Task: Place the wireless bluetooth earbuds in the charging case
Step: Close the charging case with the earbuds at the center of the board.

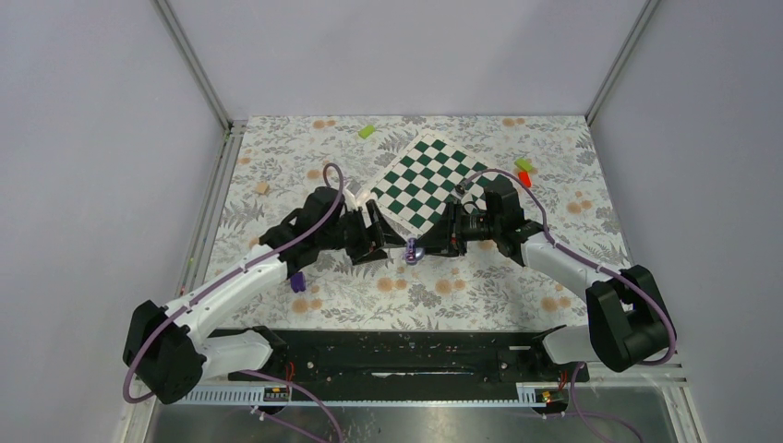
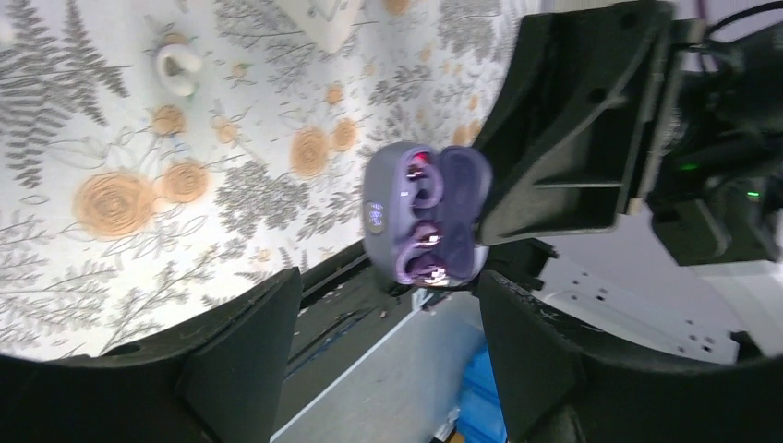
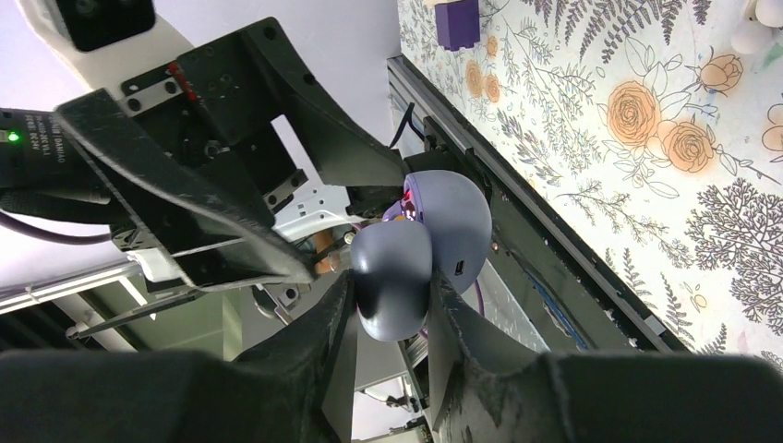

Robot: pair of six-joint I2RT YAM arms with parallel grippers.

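Lavender-grey plastic marks the target. In the top view the charging case (image 1: 413, 250) sits between the tips of the two arms, just off the near corner of the chessboard (image 1: 429, 180) and over the floral tablecloth (image 1: 517, 286). The right gripper (image 1: 436, 244) meets it from the right and the left gripper (image 1: 383, 244) faces it from the left. I cannot read either set of jaws from up here. A purple block (image 1: 297, 282) lies on the cloth beside the left arm, and a green block (image 1: 367, 131) lies near the far edge.

Left wrist view: the case (image 2: 425, 217) is hinged open toward me, with a small lit marking on its outer shell and a red light in the upper well. Both wells hold darker lavender shapes; I cannot tell whether these are buds or bare moulding. A black finger of the right gripper presses against the case's right side. My left gripper (image 2: 388, 305) has its fingers (image 2: 240, 351) well apart, short of the case and touching nothing. One white earbud (image 2: 177, 69) lies on the cloth, well apart from the case.

Right wrist view: the right gripper (image 3: 392, 295) is clamped on the case. One rounded half is pinched between both fingers, and the other half juts out beside it with a small slot in its edge. The case hangs clear of the cloth.
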